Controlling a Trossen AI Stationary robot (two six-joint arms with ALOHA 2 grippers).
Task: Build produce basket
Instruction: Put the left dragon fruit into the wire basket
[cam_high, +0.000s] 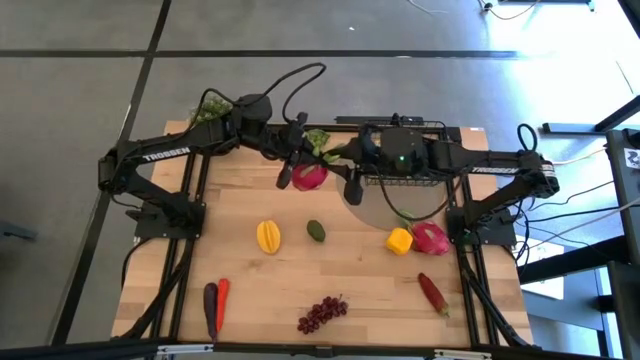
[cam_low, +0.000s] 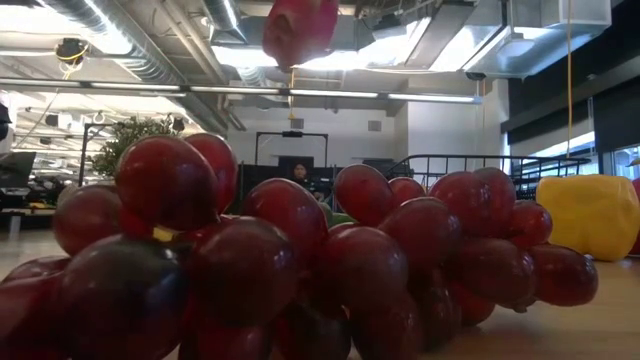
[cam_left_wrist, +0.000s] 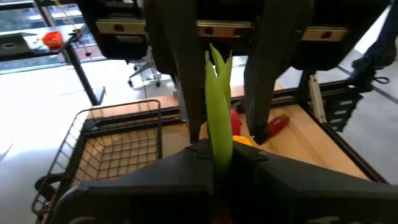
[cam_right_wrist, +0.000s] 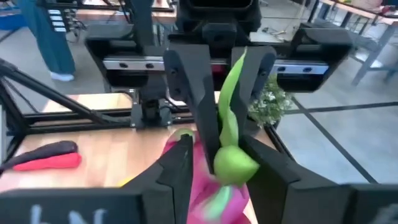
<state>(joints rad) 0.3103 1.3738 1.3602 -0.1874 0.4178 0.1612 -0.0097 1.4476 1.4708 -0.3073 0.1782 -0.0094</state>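
Observation:
A pink dragon fruit (cam_high: 310, 177) with a long green leaf (cam_left_wrist: 219, 106) hangs in the air over the table's far middle; the low view shows it high up (cam_low: 300, 30). My left gripper (cam_left_wrist: 217, 152) is shut on that leaf. My right gripper (cam_right_wrist: 221, 149) faces it, open. Its fingers (cam_left_wrist: 264, 93) stand on either side of the leaf. The black wire basket (cam_high: 405, 185) rests on the table below my right arm and shows empty in the left wrist view (cam_left_wrist: 112, 146). My left gripper pinches the dragon fruit's green leaf (cam_right_wrist: 229, 99) between its two fingers, and the leaf lies along them. The fingers come nearly level from the table's left. The pink body hangs at and below the fingertips, clear of the table. Whether my right gripper's fingers touch the fruit I cannot tell.
Lying on the table are a starfruit (cam_high: 268, 236), an avocado (cam_high: 316, 231), a yellow pepper (cam_high: 399, 241), a second dragon fruit (cam_high: 430, 237), a chili (cam_high: 432, 292), purple grapes (cam_high: 322, 313), an eggplant (cam_high: 210, 310) and a carrot (cam_high: 222, 298). A potted plant (cam_high: 208, 108) stands at the far left.

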